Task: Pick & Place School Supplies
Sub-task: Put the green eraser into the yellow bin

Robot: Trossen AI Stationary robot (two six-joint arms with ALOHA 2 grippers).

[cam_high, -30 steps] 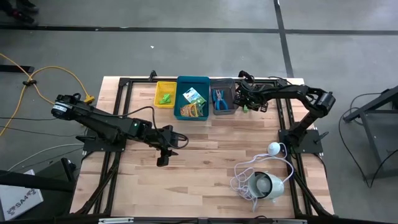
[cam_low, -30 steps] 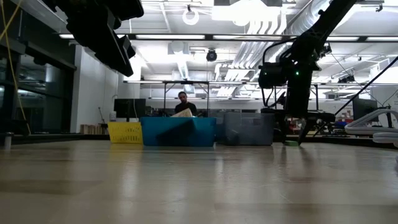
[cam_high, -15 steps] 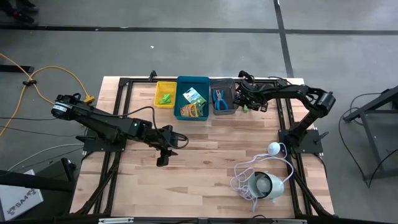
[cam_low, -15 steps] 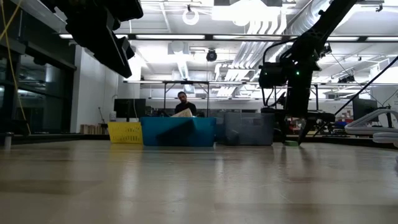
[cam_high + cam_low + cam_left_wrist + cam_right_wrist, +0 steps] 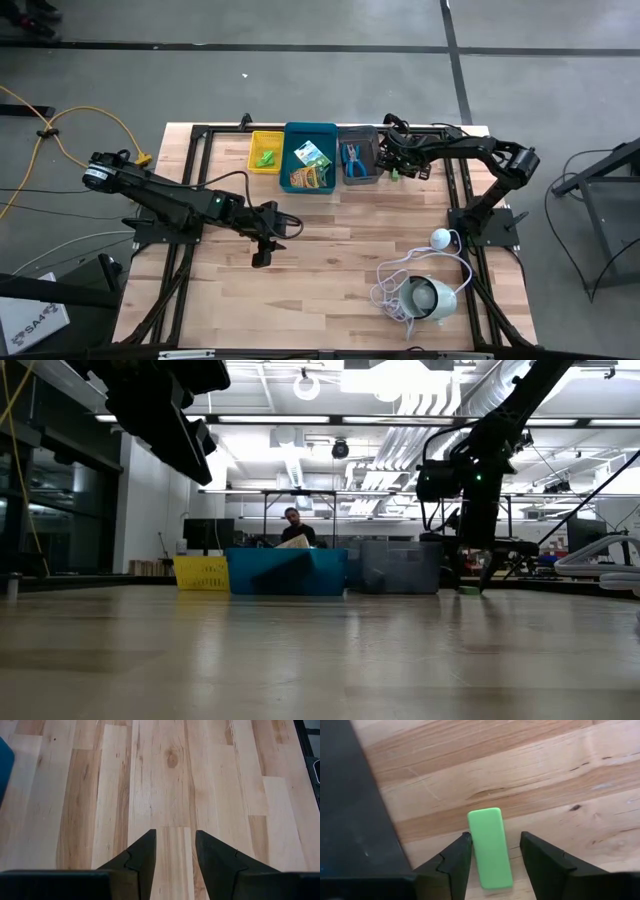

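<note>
Right gripper [image 5: 491, 851], jaws open, straddles a green stubby piece [image 5: 490, 847] lying flat on the table [image 5: 560, 780] just beside the grey bin [image 5: 361, 160]; nothing is gripped yet. The piece looks light, rigid and smooth, so a pinch across its long flat sides, near mid-length, should hold best. Left gripper [image 5: 174, 851], partly open and empty, waits above bare table.

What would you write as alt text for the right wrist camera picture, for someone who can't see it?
A small bright green piece lies flat on the pale wooden table, between the two dark fingers of the right tool, which stand open on either side of it. One finger looks very close to the piece, the other apart. A dark wall fills one side of the picture.
</note>
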